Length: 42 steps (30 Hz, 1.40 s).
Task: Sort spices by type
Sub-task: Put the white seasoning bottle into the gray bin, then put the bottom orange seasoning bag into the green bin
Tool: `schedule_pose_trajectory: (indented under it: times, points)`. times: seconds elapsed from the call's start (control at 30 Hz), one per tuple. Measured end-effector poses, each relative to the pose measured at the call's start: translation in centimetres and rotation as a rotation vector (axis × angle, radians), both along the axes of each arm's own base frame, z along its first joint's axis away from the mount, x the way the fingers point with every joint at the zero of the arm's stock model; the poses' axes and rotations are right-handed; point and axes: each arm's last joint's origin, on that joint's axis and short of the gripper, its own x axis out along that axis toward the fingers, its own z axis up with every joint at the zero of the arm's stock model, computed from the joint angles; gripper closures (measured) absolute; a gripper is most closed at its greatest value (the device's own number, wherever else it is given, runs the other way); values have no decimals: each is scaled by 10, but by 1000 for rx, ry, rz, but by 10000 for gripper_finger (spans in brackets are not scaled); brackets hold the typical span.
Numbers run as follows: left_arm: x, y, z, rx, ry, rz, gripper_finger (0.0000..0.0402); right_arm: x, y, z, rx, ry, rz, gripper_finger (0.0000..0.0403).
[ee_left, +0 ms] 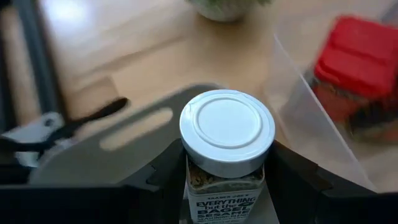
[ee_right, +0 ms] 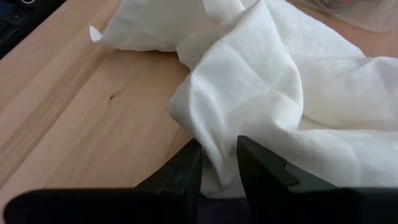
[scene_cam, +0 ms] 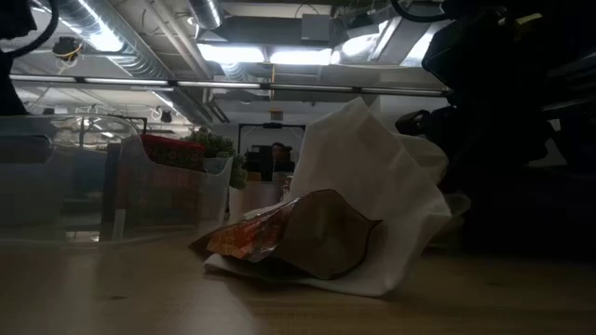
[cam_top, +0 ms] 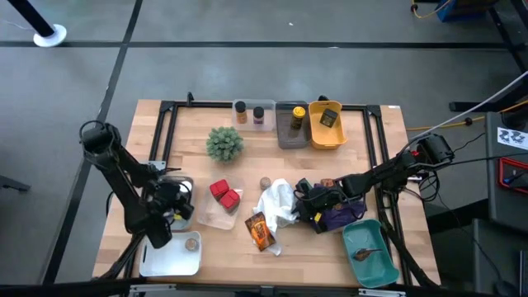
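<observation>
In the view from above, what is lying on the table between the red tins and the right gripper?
In the high view, the white cloth lies between the red tins and the right gripper, with a round brown disc just behind it.

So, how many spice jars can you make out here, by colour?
Brown jar: 1
Purple jar: 1
Yellow-capped jar: 1
White-lidded jar, held in the left claw: 1
Total: 4
</observation>
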Motion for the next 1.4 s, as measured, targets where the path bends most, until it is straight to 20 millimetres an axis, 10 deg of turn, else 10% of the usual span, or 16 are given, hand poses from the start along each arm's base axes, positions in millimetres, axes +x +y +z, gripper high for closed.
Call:
schedule_pose_trajectory:
  times: [0.67, 1.4]
  points:
    - [4, -7, -2, -141, -7, -125, 157, 0, 0, 0, 0, 0, 1, 300]
    - [-4, 7, 57, -306, -144, -250, 151, 1, 1, 5, 11, -11, 9, 300]
